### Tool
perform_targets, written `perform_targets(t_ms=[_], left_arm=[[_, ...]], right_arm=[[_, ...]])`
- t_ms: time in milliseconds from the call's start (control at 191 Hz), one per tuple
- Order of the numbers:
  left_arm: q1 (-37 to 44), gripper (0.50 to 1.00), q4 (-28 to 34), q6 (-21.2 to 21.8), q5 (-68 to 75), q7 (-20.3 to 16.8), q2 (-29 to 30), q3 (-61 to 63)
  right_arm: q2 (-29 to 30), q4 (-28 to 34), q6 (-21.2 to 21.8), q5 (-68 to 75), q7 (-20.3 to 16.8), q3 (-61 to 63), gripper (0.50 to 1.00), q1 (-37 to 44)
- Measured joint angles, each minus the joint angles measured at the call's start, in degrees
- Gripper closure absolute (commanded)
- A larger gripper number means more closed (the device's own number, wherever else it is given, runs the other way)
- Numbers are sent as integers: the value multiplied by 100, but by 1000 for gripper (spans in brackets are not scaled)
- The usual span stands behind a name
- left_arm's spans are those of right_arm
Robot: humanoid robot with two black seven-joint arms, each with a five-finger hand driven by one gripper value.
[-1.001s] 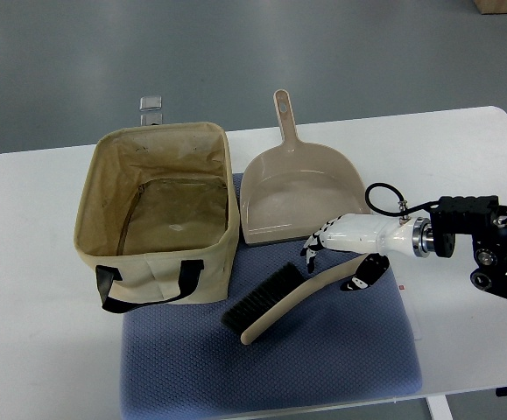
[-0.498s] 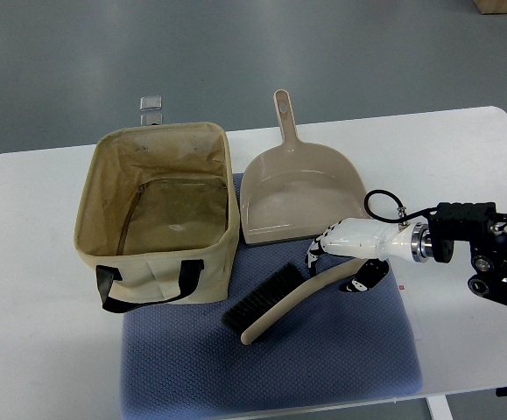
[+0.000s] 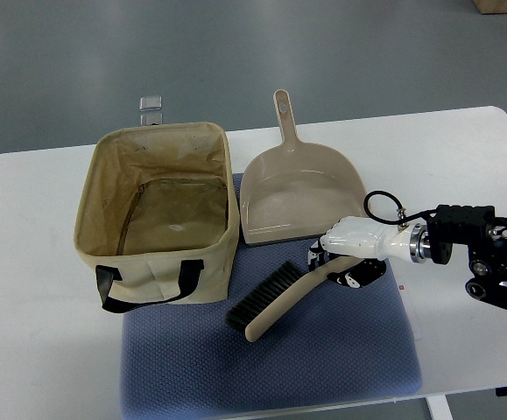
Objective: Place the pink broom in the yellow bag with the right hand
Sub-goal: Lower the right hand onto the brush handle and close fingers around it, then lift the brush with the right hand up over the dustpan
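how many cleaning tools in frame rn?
2. The broom lies on the blue mat right of the bag, with the right hand closed on its handle. The dustpan sits behind it, right of the bag. None seen inside the bag.

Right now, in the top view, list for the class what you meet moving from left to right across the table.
Yellow bag → broom → right hand gripping the broom handle → black forearm joint. The dustpan overlaps the broom's span, so it is left out.
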Motion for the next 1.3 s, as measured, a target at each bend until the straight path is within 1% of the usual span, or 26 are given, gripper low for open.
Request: perform_targets(t_ms=[136, 246, 555, 681, 880, 1064, 1189, 1299], left_arm=[[0, 500, 0, 0, 0, 0, 0, 0], [1, 500, 0, 0, 0, 0, 0, 0], [1, 500, 0, 0, 0, -1, 0, 0], [0, 500, 0, 0, 0, -1, 0, 0], [0, 500, 0, 1, 0, 2, 0, 0], [0, 500, 0, 2, 0, 3, 0, 0], [1, 500, 0, 2, 0, 3, 0, 0], [0, 500, 0, 2, 0, 2, 0, 0]], right_arm=[[1, -27, -209, 2, -1, 38, 1000, 0], [-110, -27, -347, 34, 6, 130, 1000, 11], [-752, 50, -567, 123, 79, 767, 1000, 67], [-1058, 55, -719, 127, 174, 888, 1000, 122], [-1612, 58, -961, 235, 234, 941, 1000, 422], [-2141, 56, -1107, 743, 242, 943, 1000, 855], [-2324, 43, -1120, 1027, 223, 935, 1000, 1196], [-2331, 38, -1116, 1116, 210, 926, 1000, 1472]])
